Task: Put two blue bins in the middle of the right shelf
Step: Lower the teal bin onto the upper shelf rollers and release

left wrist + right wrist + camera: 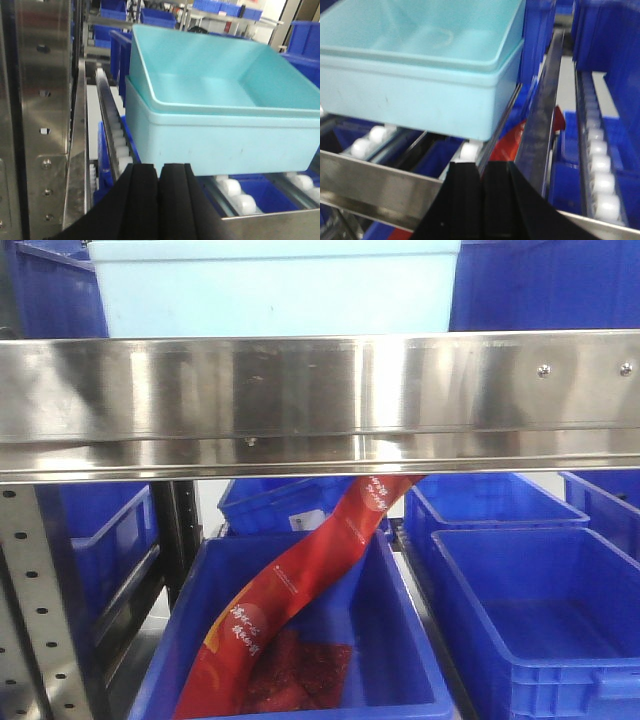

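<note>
L tool (159, 197) had fingers pressed together, empty, just below the two nested light-blue bins (220, 115) sitting on shelf rollers (116, 142). R tool (481, 200) likewise pressed together, empty, near bins' corner.

Steel rail (320, 405) hides the pale bins' (275, 285) base; red packet's (290, 590) top vanishes behind it.

Pale turquoise bins (220, 120), deep blue crates (540, 620), red bag (290, 600) with yellow lettering, black claws (159, 200), silver shelf rail (320, 400).
</note>
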You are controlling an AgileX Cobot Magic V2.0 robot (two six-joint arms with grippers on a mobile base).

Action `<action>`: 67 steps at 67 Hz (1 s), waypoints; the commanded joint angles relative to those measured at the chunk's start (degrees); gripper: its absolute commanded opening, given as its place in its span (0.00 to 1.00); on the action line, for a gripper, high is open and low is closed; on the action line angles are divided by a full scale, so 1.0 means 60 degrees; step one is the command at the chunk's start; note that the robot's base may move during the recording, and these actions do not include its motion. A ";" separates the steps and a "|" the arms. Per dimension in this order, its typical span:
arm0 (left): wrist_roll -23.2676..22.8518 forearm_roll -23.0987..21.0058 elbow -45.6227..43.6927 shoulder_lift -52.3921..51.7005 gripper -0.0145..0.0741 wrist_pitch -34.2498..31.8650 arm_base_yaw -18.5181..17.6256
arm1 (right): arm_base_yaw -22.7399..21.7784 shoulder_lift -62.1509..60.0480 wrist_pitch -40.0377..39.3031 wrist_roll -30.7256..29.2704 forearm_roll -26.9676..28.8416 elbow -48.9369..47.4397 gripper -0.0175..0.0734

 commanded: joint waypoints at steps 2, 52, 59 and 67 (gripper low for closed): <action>0.0000 -0.0023 0.0006 -0.0386 0.04 -0.0116 -0.0073 | -0.0016 -0.0716 -0.0182 -0.0051 -0.0063 0.0015 0.01; 0.0000 -0.0023 0.0006 -0.0571 0.04 -0.0297 -0.0073 | -0.0088 -0.2334 -0.0202 -0.0051 0.0017 0.0187 0.01; 0.0000 -0.0023 0.0006 -0.0571 0.04 -0.0318 -0.0073 | -0.0629 -0.3111 -0.0556 -0.1081 0.0526 0.1049 0.01; 0.0000 -0.0023 0.0006 -0.0571 0.04 -0.0318 -0.0073 | -0.1618 -0.4262 -0.0876 -0.2935 0.1227 0.2479 0.01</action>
